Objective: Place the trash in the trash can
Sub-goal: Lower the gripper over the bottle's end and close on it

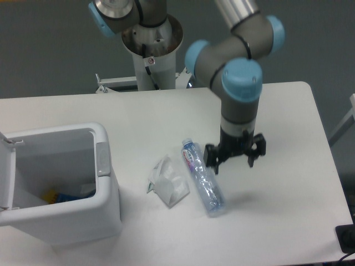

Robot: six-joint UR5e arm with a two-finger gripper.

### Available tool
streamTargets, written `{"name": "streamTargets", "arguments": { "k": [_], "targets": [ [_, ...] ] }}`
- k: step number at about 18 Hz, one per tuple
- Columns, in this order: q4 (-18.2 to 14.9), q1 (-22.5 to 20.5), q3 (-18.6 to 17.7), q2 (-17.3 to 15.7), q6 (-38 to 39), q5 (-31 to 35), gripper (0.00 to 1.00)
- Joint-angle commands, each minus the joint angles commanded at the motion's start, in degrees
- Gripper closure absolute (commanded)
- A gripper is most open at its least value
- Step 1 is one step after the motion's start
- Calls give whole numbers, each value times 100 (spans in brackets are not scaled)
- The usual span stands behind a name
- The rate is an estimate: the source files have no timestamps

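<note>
White and broad, the worktop (166, 116) fills most of the fixed camera's view, set against a dark grey floor with the arm's pedestal (151, 55) standing at the far edge.

At the near left stands the trash can (72, 216), a white boxy bin with rounded corners. Its lid (4, 172) is swung open to the left, and a grey latch tab (103, 158) sits on its right wall. Down inside, something yellow and blue lies on the bottom.

Near the middle of the worktop lies the bottle (203, 177), clear and crushed, flat on its side, with its blue-and-red label toward the far end and its length running away toward the near right. Just to its left is the wrapper (168, 182), a crumpled translucent white piece, close beside the bottle; whether the two touch cannot be told. Both pieces lie on the worktop, outside the trash can and well apart from it.

The arm (236, 66) reaches down from above, grey with blue joint caps. Its gripper (233, 159) hangs just to the right of the bottle's upper half, black fingers (213, 161) pointing down, the jaws spread apart and holding nothing.
</note>
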State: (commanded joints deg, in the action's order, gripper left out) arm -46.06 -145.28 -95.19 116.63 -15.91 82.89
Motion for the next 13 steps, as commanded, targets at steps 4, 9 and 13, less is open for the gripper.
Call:
{"name": "streamTargets", "arguments": {
  "k": [4,9,13],
  "targets": [
    [202,114,9,238,79,-185,0],
    [413,141,-105,422,106,-308,0],
    [492,220,-123,624,97,-238,0]
  ]
}}
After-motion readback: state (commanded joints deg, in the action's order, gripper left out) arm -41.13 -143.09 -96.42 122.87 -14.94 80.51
